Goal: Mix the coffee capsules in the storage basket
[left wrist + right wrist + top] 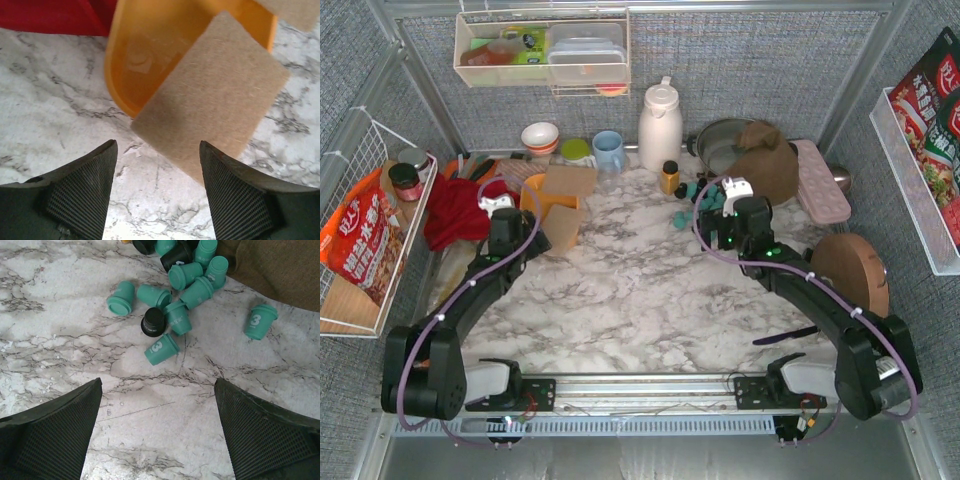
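Note:
The coffee capsules [175, 285], mostly teal with a few black, lie scattered on the marble in the right wrist view; they show past the right arm in the top view [705, 200]. One teal capsule [260, 321] lies apart at the right. My right gripper [157, 410] is open and empty, just short of the nearest capsule [161, 349]. The orange-yellow storage basket [145, 55] sits at the back left [532, 196], partly covered by a tan felt square [210, 95]. My left gripper [157, 172] is open and empty in front of it.
A red cloth [455, 212] lies left of the basket. An amber bottle [669, 177], white jug [660, 125], cups, a pan with a brown cloth [765, 160], a pink tray [820, 180] and a wooden disc [850, 268] stand at the back and right. A wire rack [365, 230] is at the left.

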Controlling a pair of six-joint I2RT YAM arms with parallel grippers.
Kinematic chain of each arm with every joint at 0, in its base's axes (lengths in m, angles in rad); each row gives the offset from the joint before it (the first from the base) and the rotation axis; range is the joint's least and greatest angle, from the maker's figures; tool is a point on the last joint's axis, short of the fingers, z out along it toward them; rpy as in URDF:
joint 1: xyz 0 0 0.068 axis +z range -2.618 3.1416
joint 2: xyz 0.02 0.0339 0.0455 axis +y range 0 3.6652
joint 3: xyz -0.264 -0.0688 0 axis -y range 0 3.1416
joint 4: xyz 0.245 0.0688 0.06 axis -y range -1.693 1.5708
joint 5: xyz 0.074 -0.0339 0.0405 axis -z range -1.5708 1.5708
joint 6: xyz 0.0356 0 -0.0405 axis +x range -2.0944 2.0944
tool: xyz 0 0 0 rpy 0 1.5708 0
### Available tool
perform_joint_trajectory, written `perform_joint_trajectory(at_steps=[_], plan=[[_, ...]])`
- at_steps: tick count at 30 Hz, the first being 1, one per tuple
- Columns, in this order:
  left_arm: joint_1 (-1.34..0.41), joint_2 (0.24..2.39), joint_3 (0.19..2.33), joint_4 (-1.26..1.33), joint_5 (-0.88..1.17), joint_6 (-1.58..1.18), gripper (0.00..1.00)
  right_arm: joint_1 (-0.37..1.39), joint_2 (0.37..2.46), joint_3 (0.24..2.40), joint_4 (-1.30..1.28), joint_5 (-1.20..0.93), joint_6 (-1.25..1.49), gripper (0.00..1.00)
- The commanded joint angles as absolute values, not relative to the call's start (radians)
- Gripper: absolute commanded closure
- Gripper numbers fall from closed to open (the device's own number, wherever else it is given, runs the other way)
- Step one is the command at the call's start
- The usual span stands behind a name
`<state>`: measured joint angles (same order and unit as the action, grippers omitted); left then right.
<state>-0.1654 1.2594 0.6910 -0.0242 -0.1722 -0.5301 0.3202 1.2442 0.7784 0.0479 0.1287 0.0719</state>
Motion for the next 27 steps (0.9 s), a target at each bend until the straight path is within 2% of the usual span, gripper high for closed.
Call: perform_joint_trajectory(at_steps=[1,9,13,18,27], plan=[[-0.184,1.227,0.667,0.096,-0.147,-0.499,0.26,0.325,1.264,0.790,0.057,0.162,0.052,0.01],[-0.204,1.192,0.590,0.187,-0.162,-0.598,0.26,0.333,1.302,0.805,0.052,0.171,0.045,0.01],[-0.214,1.204,0.568,0.212,-0.175,-0.610,0.22,0.336,1.304,0.807,0.051,0.172,0.045,0.01],[-0.234,1.222,0.518,0.268,-0.177,-0.674,0.21,0.337,1.305,0.807,0.050,0.175,0.043,0.01],[-0.242,1.206,0.350,0.549,-0.208,-0.794,0.19,0.345,1.311,0.810,0.049,0.175,0.041,0.01]])
